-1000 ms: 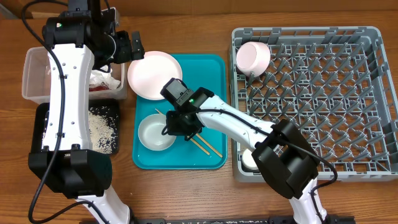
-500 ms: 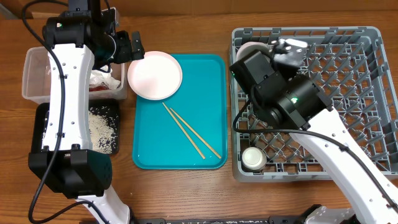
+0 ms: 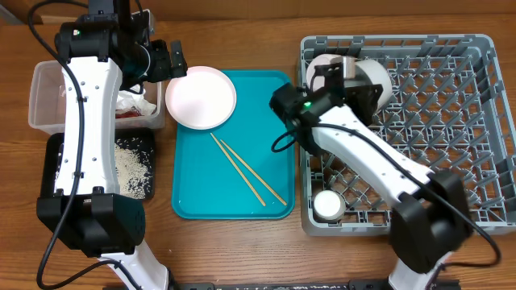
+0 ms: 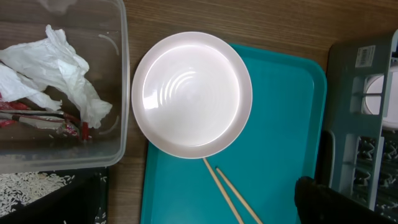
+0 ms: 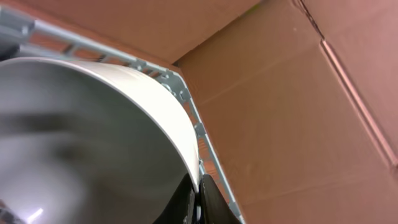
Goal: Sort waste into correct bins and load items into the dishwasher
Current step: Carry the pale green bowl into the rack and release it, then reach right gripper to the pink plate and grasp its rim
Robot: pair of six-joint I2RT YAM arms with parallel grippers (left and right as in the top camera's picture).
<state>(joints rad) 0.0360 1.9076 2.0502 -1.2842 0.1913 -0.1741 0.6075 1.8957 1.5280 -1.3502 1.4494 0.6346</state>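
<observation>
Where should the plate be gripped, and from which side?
Pinch the plate by its rim on the side hanging off the tray, nearest the left gripper. It lies flat and is too wide to span; that edge probably sits raised.

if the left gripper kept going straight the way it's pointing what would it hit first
Most likely the pale pink plate: the left wrist view looks straight down onto it, with nothing between. Overhead, the left gripper sits by the plate's left rim, so its height is unclear.

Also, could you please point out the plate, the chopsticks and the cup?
plate [image 3: 201, 98], overhead, its centre.
chopsticks [image 3: 238, 169], overhead, middle of one stick.
cup [image 3: 326, 205], overhead, its top.
</observation>
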